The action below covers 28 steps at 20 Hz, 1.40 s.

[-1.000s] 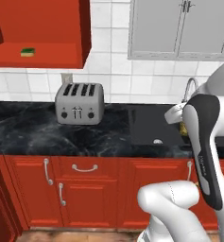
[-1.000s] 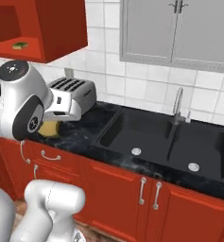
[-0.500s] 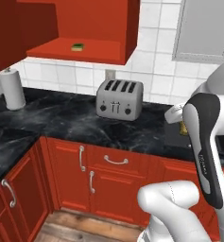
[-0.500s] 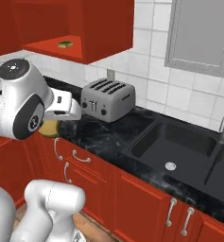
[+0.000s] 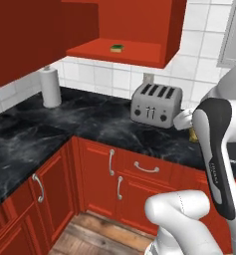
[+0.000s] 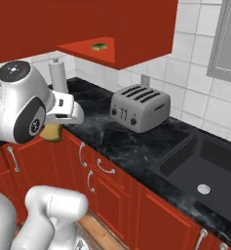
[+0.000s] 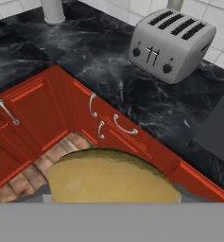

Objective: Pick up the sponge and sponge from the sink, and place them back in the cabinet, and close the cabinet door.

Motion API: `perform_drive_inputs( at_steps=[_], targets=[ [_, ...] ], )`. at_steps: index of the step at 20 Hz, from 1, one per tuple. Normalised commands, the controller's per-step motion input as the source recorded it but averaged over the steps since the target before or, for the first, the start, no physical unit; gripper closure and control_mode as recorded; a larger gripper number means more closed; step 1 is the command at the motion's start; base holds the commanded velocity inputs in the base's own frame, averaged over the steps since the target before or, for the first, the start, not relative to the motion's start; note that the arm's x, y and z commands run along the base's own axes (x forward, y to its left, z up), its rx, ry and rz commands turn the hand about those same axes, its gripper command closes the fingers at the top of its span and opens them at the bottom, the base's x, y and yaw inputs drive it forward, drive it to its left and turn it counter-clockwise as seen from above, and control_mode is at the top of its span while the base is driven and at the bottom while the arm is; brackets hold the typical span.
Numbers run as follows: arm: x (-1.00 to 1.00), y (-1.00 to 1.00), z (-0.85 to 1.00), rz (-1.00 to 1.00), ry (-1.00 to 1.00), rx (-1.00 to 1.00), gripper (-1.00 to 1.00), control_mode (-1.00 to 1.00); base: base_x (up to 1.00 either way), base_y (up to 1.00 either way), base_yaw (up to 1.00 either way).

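While the arm hangs over the corner of the black marbled counter, the glossy red cabinet fills the upper part of both base views, with its plain red shelf jutting out above the tiled wall. One basin of the black sink is sunk into the counter at the right of the right base view, a round silver drain in its floor. A silver four-slot toaster stands on the counter between the sink and the corner, its slots running back toward the wall. A white paper towel roll stands upright near the corner, well apart from the toaster. Red base cupboards with silver handles run below the counter edge.

The end effector is held out over the cupboard fronts, closed on the tan-yellow sponge. In the hand view that sponge is a broad, domed, tan lump with its long axis running across the bottom of the picture; its dark green part shows along the top edge. In the left base view only a sliver of it peeks out beside the wrist. The yellow-green sponge lies flat on the cabinet shelf, its long axis roughly along the shelf's front edge, with a dark band along one side.
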Motion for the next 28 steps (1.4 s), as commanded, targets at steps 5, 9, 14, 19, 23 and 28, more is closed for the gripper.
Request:
perform_drive_inputs(
  at_steps=[5, 9, 14, 19, 23, 28],
  targets=[
    [0.0, 0.0, 0.0, 0.0, 0.0, 0.0, 1.0, 1.0, 0.0, 0.48, 0.18],
    [0.0, 0.0, 0.0, 0.0, 0.0, 0.0, 1.0, 1.0, 0.01, 0.35, 0.03],
    [0.0, 0.0, 0.0, 0.0, 0.0, 0.0, 1.0, 1.0, 0.21, 0.32, 0.0],
    [0.0, 0.0, 0.0, 0.0, 0.0, 0.0, 1.0, 1.0, 0.37, 0.39, 0.02],
    [0.0, 0.0, 0.0, 0.0, 0.0, 0.0, 1.0, 1.0, 0.44, 0.26, 0.0],
    [0.0, 0.0, 0.0, 0.0, 0.0, 0.0, 1.0, 1.0, 0.43, 0.09, 0.0]
  ],
)
